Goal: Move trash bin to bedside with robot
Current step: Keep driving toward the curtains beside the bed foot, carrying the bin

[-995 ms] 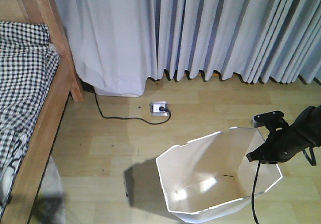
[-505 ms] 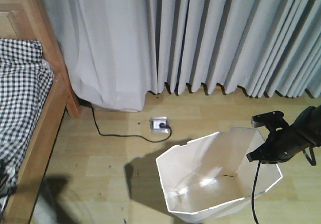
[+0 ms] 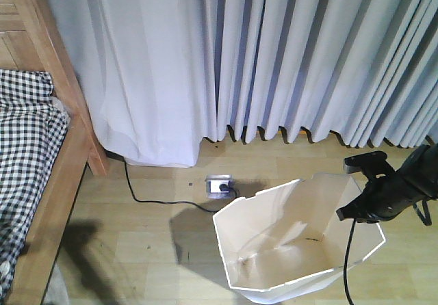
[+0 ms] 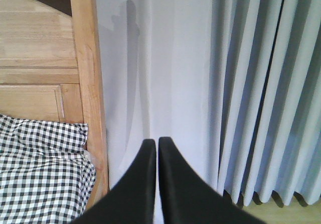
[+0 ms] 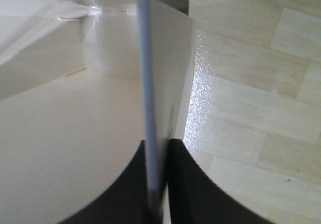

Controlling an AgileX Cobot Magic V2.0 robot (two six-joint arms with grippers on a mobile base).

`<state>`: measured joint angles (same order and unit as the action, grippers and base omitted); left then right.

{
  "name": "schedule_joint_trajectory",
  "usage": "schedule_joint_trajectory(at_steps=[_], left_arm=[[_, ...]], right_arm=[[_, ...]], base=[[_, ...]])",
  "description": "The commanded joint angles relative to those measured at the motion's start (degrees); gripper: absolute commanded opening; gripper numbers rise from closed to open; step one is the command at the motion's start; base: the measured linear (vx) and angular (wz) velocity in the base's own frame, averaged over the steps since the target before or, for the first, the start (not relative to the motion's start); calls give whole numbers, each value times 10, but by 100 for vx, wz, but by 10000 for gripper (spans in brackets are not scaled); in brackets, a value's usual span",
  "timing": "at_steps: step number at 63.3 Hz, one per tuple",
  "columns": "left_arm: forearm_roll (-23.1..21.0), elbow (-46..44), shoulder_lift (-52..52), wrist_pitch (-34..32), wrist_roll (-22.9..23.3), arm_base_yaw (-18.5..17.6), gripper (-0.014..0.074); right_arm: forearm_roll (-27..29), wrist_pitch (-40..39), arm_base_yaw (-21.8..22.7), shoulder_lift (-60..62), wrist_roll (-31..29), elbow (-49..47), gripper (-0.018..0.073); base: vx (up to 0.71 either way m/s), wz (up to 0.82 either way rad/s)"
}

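The white faceted trash bin (image 3: 274, 250) is held up off the wood floor at lower right, its cream inside showing. My right gripper (image 3: 349, 213) is shut on the bin's right rim; in the right wrist view the rim wall (image 5: 148, 83) runs straight down between the gripper's (image 5: 159, 146) black fingers. The bed's light-brown wooden frame (image 3: 58, 175) with checked bedding (image 3: 24, 134) fills the left edge, well apart from the bin. In the left wrist view my left gripper (image 4: 156, 142) is shut on nothing, pointing at the bedpost (image 4: 90, 98) and curtain.
Pale pleated curtains (image 3: 274, 52) hang along the back wall. A white floor socket (image 3: 219, 184) with a black cable (image 3: 157, 199) lies between bed and bin. A dark shadow falls on the floor by the bed.
The view has shifted: the bed has slid left and lower in frame and the curtains fill more of it. The bin and right gripper hold the same place in frame.
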<state>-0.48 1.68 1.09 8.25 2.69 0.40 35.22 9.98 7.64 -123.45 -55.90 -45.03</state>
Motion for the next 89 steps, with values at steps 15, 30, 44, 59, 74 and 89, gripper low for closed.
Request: schedule_joint_trajectory(at_steps=[15,30,44,59,74,89], left_arm=[[-5,16,6,-41,5,-2,-6],[-5,16,6,-41,5,-2,-6],[-5,16,6,-41,5,-2,-6],[-5,16,6,-41,5,-2,-6],[-5,16,6,-41,5,-2,-6],[-5,16,6,-41,5,-2,-6]], right_arm=[[13,17,1,40,2,-9,-3],[13,17,1,40,2,-9,-3],[13,17,1,40,2,-9,-3],[13,17,1,40,2,-9,-3],[13,17,1,40,2,-9,-3],[13,17,1,40,2,-9,-3]], base=[[9,1],[8,0],[7,1],[4,1],[0,0],[0,0]])
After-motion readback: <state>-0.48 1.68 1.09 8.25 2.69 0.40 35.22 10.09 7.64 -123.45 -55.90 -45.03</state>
